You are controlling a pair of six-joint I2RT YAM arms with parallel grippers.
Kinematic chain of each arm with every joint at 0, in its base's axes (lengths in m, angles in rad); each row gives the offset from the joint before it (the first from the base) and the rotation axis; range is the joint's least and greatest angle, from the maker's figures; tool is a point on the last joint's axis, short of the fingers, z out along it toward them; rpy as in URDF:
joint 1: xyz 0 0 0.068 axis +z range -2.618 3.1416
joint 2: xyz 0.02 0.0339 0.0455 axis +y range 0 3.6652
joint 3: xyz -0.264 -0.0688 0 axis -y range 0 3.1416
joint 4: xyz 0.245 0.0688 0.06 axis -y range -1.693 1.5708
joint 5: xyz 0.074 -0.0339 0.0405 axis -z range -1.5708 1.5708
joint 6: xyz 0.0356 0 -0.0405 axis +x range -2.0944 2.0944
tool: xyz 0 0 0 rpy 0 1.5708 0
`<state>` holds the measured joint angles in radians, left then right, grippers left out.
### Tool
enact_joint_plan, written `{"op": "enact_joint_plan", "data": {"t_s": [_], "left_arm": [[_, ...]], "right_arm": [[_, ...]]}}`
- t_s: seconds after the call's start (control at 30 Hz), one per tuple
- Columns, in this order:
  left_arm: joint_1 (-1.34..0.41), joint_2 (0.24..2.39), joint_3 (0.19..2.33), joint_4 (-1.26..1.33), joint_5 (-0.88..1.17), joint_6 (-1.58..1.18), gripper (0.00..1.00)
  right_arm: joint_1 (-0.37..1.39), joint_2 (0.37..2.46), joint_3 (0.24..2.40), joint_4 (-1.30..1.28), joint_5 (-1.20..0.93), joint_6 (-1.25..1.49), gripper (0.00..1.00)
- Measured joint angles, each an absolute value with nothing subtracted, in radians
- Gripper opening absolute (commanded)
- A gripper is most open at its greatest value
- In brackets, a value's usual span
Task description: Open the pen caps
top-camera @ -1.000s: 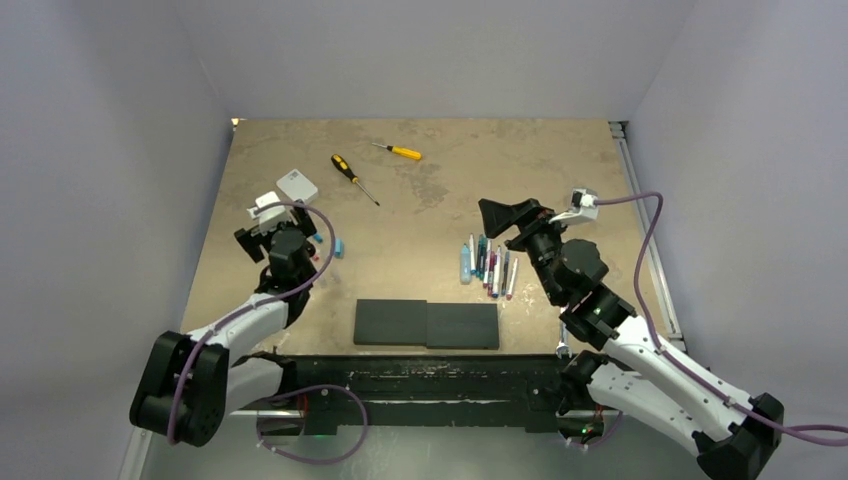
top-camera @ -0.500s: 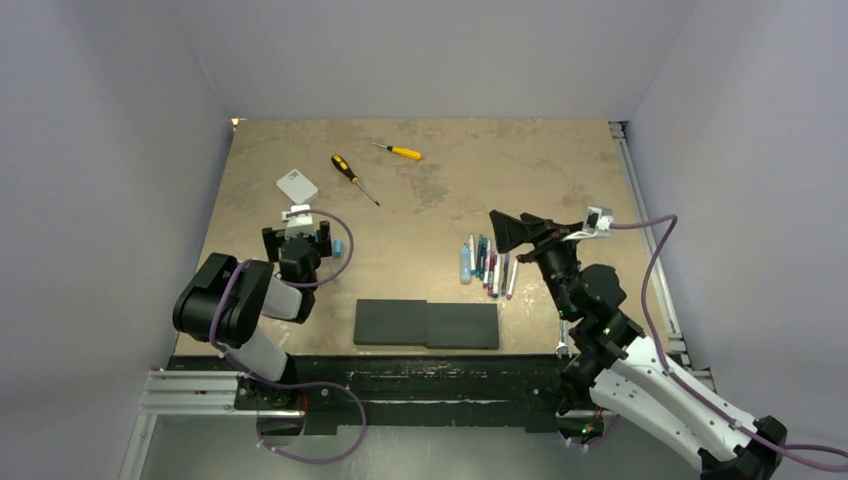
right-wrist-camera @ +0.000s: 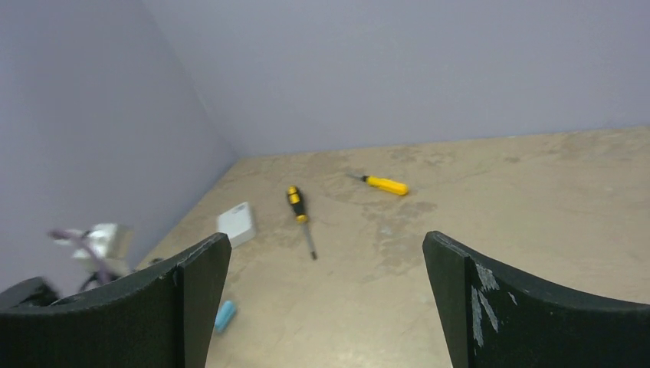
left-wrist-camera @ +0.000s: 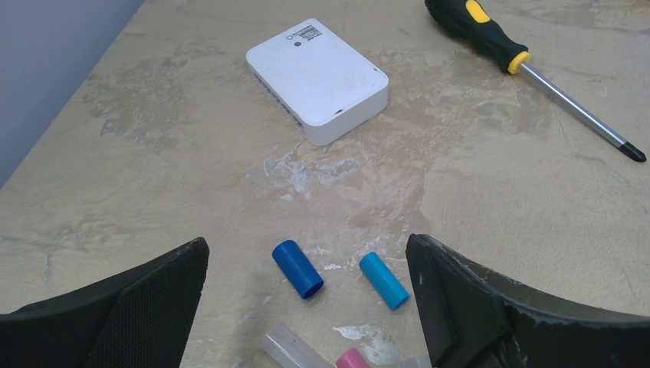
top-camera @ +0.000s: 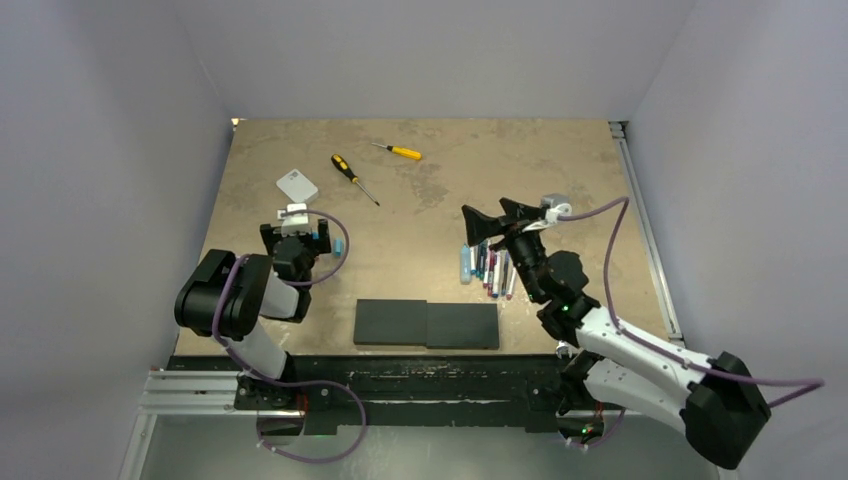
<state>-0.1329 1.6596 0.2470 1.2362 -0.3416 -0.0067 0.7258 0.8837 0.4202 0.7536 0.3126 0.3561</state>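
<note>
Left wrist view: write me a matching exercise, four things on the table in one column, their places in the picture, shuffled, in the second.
Things
1. white rectangular plastic box
2. black-and-yellow-handled screwdriver
3. dark blue cylindrical pen cap
4. pink pen cap

Places
a. cut off by the bottom edge of the picture
b. top right, metal shaft pointing to the lower right
c. upper middle, lying flat
d. just left of the light blue pen cap

Pairs: 1-c, 2-b, 3-d, 4-a
</note>
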Motion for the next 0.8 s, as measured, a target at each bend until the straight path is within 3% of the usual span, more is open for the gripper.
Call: {"op": "enact_joint_plan", "data": {"t_s": [0.13, 0.4, 0.6, 0.8], "left_arm": [[-0.124, 1.66, 0.252, 1.236, -0.34, -0.007, 0.99], [-0.124, 1.66, 0.252, 1.236, -0.339, -0.007, 0.99], [-0.124, 1.66, 0.252, 1.236, -0.338, -0.007, 0.99], [-0.124, 1.66, 0.252, 1.236, -0.336, -0.007, 0.99]], "right_arm": [[0.673, 1.005, 0.468, 0.818, 0.424, 0.213, 0.99], [0.308, 1.093, 0.391, 0.95, 0.513, 0.014, 0.99], [0.247, 1.346, 0.264, 1.031, 0.54, -0.007, 0.99], [0.223, 1.419, 0.253, 1.193, 0.558, -0.004, 0.99]]}}
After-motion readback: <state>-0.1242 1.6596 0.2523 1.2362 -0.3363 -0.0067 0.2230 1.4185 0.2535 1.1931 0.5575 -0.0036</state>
